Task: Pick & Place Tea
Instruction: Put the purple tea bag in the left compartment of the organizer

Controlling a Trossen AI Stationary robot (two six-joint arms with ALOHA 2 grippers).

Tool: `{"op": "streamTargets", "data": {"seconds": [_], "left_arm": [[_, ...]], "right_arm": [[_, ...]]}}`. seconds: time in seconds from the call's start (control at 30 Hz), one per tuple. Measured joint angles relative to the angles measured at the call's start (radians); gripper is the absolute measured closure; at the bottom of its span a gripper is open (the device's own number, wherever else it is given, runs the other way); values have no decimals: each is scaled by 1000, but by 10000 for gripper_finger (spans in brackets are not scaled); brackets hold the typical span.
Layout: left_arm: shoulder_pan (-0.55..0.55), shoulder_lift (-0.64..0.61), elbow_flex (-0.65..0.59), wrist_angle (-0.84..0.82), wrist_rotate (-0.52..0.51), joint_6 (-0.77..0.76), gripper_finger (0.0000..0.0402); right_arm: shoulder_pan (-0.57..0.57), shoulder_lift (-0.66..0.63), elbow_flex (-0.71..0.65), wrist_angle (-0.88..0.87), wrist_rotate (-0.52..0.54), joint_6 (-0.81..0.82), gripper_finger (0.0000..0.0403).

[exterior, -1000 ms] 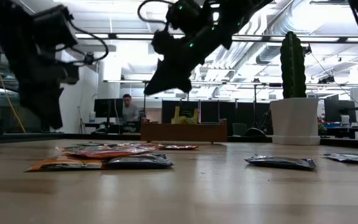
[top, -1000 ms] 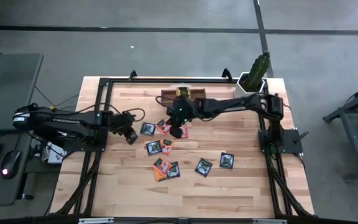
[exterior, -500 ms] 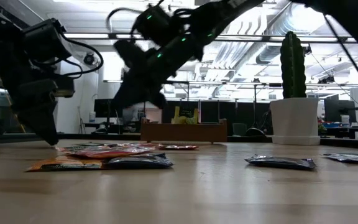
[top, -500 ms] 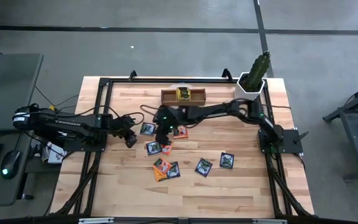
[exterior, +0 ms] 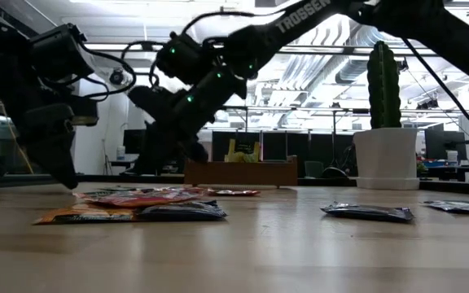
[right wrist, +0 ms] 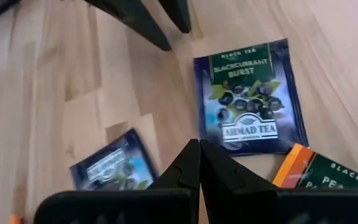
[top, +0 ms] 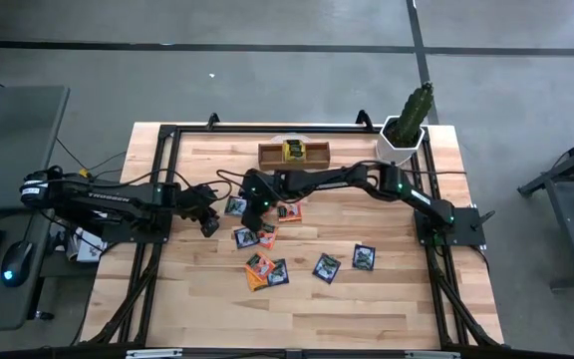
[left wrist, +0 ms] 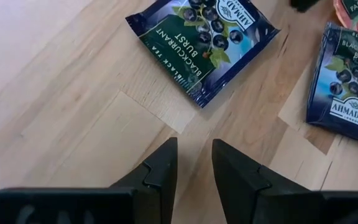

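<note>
Two words, "Blackcurrant Burst" (left wrist: 199, 43), legible in wrist views only.

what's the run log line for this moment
left gripper: open, empty | right gripper: shut, above blackcurrant sachet | tray: one yellow sachet

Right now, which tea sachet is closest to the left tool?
The dark blue blackcurrant sachet just ahead of the left tool; the other blue one lies farther aside.

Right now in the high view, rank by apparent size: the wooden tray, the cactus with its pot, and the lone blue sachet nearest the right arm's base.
1. Wooden tray, the widest.
2. Cactus with its pot; close to the tray in area, so this order is unsure.
3. Lone blue sachet, clearly the smallest.
</note>
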Motion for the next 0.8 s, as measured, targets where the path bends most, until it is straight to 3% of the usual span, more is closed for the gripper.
{"op": "streamTargets", "data": {"seconds": [0.2, 0.6, 0.8], "left_arm": [[0, 0, 0, 1, -2, 7, 302], [0, 0, 0, -1, -13, 26, 302], [0, 0, 0, -1, -13, 26, 302]], "right_arm": [[-10, 2, -36, 45, -2, -7, 403], [4, 8, -37, 84, 64, -283, 403], [6, 27, -37, 92, 106, -318, 403]]}}
